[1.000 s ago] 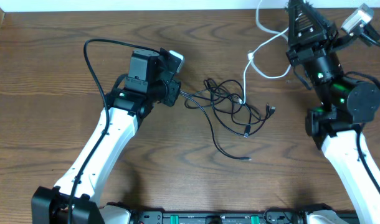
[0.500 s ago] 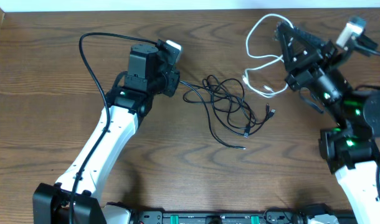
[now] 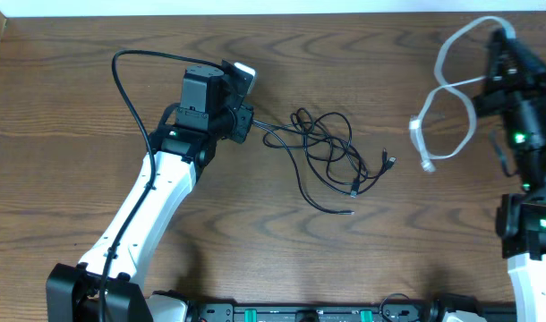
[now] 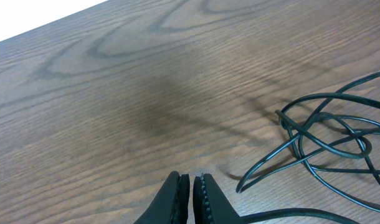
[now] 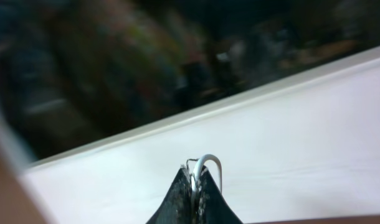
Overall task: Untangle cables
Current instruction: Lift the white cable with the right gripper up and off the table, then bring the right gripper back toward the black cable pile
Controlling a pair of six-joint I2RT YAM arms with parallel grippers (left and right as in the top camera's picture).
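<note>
The tangle of thin black cords [image 3: 331,154] lies on the brown wood-grain worktop [image 3: 58,134], a little right of its middle, with small plug ends pointing out on its right and near sides. One strand runs left from it straight to the left claw [image 3: 249,123]. In the left wrist view that claw [image 4: 191,186] has its fingers pressed almost together on that strand, which comes out beside them, well above the wood.

The thin white cord [image 3: 414,127] is well apart from the black ones, at the right edge of the view. It hangs in blurred loops from the right claw [image 3: 499,40], whose fingers [image 5: 193,183] are closed on a bend of it [image 5: 210,160].

Bare wood separates the two cords and stretches wide to the left. Beyond the far edge is a pale band; the right wrist view shows a dim, blurred room.

The white left arm reaches diagonally from the near edge. The right arm stands raised, its claw toward the far edge.
</note>
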